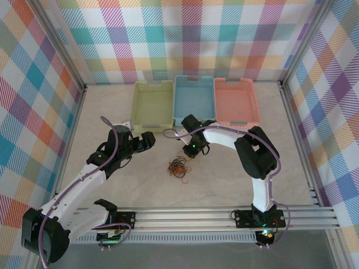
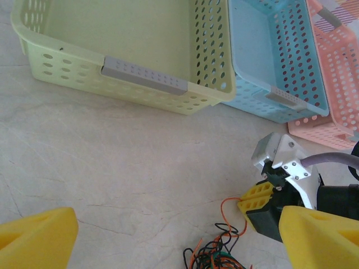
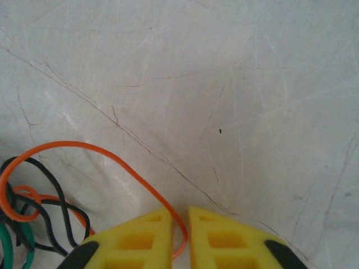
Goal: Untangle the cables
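Note:
The cables (image 1: 178,167) lie in a small tangle of orange, black, green and red wires on the table between the two arms. My right gripper (image 1: 190,151) is low at the pile's far edge, shut on a loop of the orange cable (image 3: 112,157) that runs between its yellow fingertips (image 3: 151,235). Black (image 3: 56,196) and green (image 3: 5,241) wires lie to the left of that loop. In the left wrist view the right gripper (image 2: 258,196) pinches the orange cable (image 2: 224,210) above the pile (image 2: 224,258). My left gripper (image 1: 147,140) hangs open, left of the pile, with nothing between its fingers.
Three perforated baskets stand side by side at the back: yellow-green (image 1: 152,103), blue (image 1: 194,100) and pink (image 1: 236,100). They also appear in the left wrist view as yellow-green (image 2: 112,33), blue (image 2: 263,50) and pink (image 2: 336,73). Checked walls enclose the table; a metal rail runs along the near edge.

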Motion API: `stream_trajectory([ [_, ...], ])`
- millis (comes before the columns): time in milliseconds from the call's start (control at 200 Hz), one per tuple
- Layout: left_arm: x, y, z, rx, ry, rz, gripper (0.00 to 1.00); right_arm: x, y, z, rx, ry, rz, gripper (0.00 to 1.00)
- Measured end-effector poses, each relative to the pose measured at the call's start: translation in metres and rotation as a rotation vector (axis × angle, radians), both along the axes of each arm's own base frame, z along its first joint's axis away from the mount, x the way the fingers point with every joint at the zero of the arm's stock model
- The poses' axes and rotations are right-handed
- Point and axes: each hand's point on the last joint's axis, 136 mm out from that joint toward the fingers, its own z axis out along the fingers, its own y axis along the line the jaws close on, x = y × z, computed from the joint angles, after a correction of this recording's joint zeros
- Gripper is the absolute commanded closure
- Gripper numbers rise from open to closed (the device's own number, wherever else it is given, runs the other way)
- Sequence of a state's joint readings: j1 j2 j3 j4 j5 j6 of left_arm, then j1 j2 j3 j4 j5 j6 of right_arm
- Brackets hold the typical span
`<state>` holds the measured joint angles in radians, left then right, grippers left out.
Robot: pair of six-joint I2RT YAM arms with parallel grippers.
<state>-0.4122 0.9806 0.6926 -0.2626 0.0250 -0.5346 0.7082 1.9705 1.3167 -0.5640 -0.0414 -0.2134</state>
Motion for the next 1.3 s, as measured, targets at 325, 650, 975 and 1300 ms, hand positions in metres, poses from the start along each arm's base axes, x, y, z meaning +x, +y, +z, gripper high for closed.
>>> stream_trajectory([
  [325, 0.000, -0.005, 0.002, -0.020, -0.004, -0.022, 0.08, -0.013, -0.001, 0.043, 0.207, -0.145, -0.052, 1.00],
  [650, 0.001, -0.023, 0.016, -0.094, -0.044, -0.100, 0.20, -0.014, 0.013, 0.093, 0.500, -0.270, -0.128, 1.00],
  [975, -0.001, -0.060, -0.017, -0.152, 0.087, -0.244, 0.38, -0.003, 0.007, 0.097, 0.587, -0.258, -0.196, 1.00],
  [1300, -0.016, -0.119, -0.025, -0.114, 0.146, -0.443, 0.41, 0.004, -0.005, 0.104, 0.681, -0.198, -0.256, 1.00],
])
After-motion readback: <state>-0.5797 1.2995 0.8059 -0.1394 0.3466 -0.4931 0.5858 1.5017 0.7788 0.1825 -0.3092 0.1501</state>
